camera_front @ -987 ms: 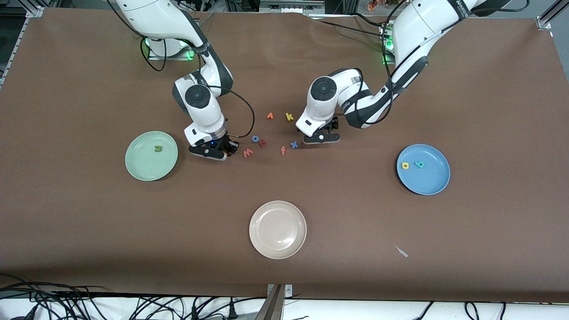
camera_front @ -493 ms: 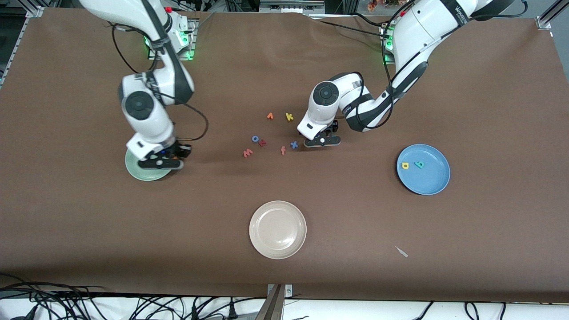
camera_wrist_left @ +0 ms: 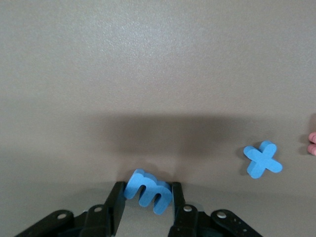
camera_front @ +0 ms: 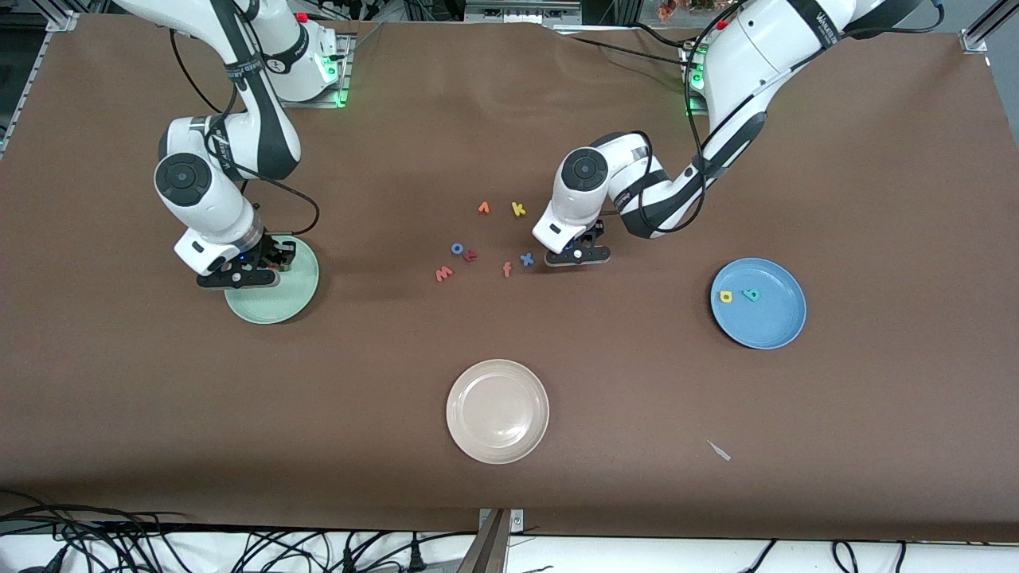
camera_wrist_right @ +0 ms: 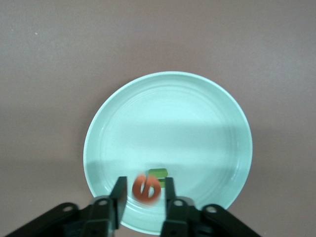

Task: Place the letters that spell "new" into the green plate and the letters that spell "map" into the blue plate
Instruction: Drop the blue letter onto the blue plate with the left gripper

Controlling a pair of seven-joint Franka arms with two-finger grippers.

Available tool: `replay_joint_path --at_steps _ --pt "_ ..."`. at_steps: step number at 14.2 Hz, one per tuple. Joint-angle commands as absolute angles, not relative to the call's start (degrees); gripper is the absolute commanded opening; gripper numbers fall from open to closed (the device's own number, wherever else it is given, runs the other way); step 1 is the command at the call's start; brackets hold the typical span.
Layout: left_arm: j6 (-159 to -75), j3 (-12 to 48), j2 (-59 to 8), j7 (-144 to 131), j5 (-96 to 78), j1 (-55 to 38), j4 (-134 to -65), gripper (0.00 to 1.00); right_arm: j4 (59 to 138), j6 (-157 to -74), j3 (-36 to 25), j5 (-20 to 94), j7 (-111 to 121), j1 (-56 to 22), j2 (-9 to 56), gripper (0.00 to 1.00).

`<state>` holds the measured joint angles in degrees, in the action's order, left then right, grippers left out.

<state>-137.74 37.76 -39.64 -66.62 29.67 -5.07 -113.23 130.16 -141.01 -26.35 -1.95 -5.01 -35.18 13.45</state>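
- Two arms busy, only the left low over the table (camera_front: 605, 446).
- Left gripper (camera_wrist_left: 147, 198) down by the blue "x" (camera_wrist_left: 262, 159); fingers (camera_wrist_left: 116, 201) pinch the blue "m" (camera_wrist_left: 148, 190).
- Right gripper (camera_wrist_right: 143, 197) over the green plate (camera_wrist_right: 207, 123), orange "e" (camera_wrist_right: 146, 187) blurred between its fingers; can't tell if gripped or let go. Green "n" (camera_wrist_right: 158, 173) in that plate.
- Blue plate (camera_front: 776, 326) holds the yellow letter (camera_front: 725, 297) & teal letter (camera_front: 751, 295).
- Red-pink "w" (camera_front: 443, 274) on the table near the "f" (camera_front: 506, 270).
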Motion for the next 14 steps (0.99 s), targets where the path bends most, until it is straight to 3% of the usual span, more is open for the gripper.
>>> replay_joint_path --at_steps 1,4,6,7,10,14 --pt "-137.6 37.4 -40.9 -67.6 32.8 -5.1 -112.7 0.26 132.0 -141.9 -26.4 0.3 -4.0 -35.4 11.4 0.85" --pt "-135.9 37.4 -39.5 -64.8 32.4 -3.0 -112.3 0.21 131.9 -142.3 -25.8 0.9 -5.1 -35.5 11.7 0.86" --pt "-129.4 39.2 -38.5 -58.1 31.3 1.4 -111.4 0.20 131.8 -143.9 -23.0 4.0 -9.5 -35.9 12.3 0.89" --pt "-125.5 41.1 -38.4 -53.0 30.2 4.8 -110.7 0.20 131.8 -144.8 -20.5 4.7 -13.8 -35.9 12.8 0.97" --pt "-113.8 46.6 -38.4 -36.4 28.9 16.6 -107.2 0.20 130.3 -149.0 -13.5 4.7 -27.4 -36.2 15.8 0.97" --pt "-103.5 46.5 -38.6 -13.2 28.9 25.9 -102.1 0.21 124.3 -149.2 -11.1 4.7 -48.5 -41.5 20.9 0.97"
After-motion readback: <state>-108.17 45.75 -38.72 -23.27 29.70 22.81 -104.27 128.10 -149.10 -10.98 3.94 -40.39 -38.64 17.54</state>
